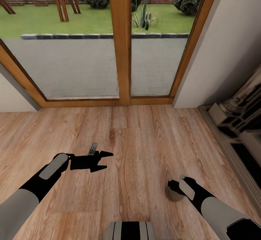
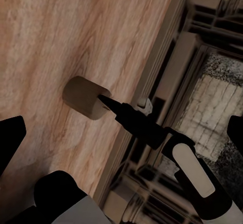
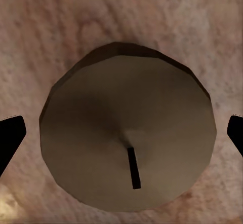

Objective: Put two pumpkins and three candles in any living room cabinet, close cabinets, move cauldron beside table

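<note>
text: none readable | labels/brands/numbers/signs: none | checked: wood floor (image 1: 137,142), glass door frame (image 1: 121,41), fireplace (image 1: 239,124), candle (image 3: 126,143) top face, both arms | note: candle shows only a dark wick, no print

Home: wood floor (image 1: 137,142), garden glass doors (image 1: 119,41)
</note>
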Controlling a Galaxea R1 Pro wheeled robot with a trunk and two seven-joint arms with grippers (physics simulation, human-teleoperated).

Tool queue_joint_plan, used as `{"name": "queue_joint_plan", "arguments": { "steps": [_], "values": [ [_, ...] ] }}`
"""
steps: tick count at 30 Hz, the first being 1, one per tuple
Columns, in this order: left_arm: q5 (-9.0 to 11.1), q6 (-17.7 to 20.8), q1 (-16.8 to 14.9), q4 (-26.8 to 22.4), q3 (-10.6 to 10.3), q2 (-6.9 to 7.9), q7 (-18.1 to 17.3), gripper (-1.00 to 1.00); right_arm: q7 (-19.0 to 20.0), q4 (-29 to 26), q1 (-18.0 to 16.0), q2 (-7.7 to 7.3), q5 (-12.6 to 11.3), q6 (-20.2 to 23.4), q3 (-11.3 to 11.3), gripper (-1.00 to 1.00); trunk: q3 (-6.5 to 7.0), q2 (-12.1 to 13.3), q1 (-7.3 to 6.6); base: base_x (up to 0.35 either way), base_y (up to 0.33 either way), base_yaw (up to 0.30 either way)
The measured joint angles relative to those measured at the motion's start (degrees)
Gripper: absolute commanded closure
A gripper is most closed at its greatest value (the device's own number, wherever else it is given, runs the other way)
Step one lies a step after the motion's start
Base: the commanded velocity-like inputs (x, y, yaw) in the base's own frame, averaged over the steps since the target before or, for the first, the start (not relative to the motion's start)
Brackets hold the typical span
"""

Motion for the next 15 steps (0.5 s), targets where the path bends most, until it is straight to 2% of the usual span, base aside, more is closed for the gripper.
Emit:
{"name": "queue_joint_plan", "arguments": {
  "steps": [8,15],
  "values": [
    [0.04,0.00,0.00,-0.04,0.00,0.00,0.00,-1.00,0.05,-0.03,-0.03,0.01,0.15,0.00,-0.09,-1.00,-1.77,-0.11,0.20,0.000,0.000,0.000],
    [0.09,0.00,0.00,-0.09,0.00,0.00,0.00,-1.00,0.01,0.01,-0.01,0.02,0.11,-1.09,0.00,-1.00,-1.78,-0.11,0.20,0.000,0.000,0.000]
  ]
}}
